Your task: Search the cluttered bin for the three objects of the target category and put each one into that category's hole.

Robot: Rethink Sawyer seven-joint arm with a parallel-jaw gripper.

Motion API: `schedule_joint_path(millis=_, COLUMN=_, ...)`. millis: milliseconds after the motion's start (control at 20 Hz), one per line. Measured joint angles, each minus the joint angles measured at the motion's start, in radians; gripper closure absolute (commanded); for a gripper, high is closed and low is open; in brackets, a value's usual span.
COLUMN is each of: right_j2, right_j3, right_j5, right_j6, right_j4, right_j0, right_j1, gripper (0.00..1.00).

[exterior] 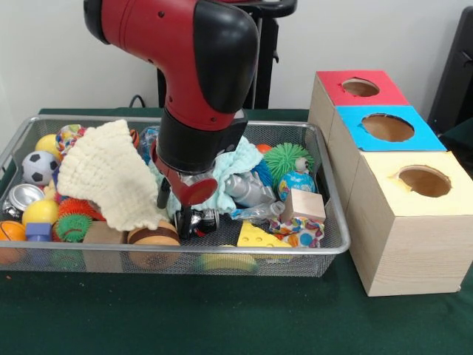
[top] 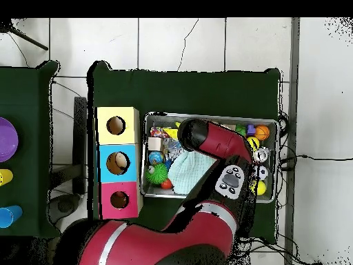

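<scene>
A wire mesh bin [exterior: 331,188] holds a jumble of toys. My gripper [exterior: 196,220] is low in the bin's middle, down among the clutter beside a black drink can [exterior: 251,191] and a pale teal cloth [exterior: 238,164]. Its fingers are open. Around it lie a cream knitted cloth [exterior: 111,174], a cheese wedge [exterior: 260,237], a wooden cube [exterior: 303,205], a globe ball [exterior: 297,185] and a green spiky ball [exterior: 288,159]. To the right stand the red-topped box [exterior: 361,87], the blue-topped box [exterior: 388,127] and the yellow-topped box [exterior: 423,181], each with a round hole.
At the bin's left end are a soccer ball [exterior: 38,167], a yellow ball [exterior: 41,212], a metal can [exterior: 22,198] and a small basketball [exterior: 9,231]. In the overhead view the arm [top: 220,148] covers the bin's [top: 207,114] middle; the boxes [top: 117,163] line its left side.
</scene>
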Motion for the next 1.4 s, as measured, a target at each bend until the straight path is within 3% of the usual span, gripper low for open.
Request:
schedule_joint_path(millis=700, right_j2=-0.024, right_j3=-0.010, right_j5=0.002, right_j6=0.000, right_j4=0.029, right_j0=0.007, right_j1=0.021, gripper=0.00)
schedule_joint_path(millis=1400, right_j2=-0.054, right_j3=-0.102, right_j5=0.054, right_j6=0.000, right_j4=0.069, right_j0=0.010, right_j1=0.082, gripper=0.00)
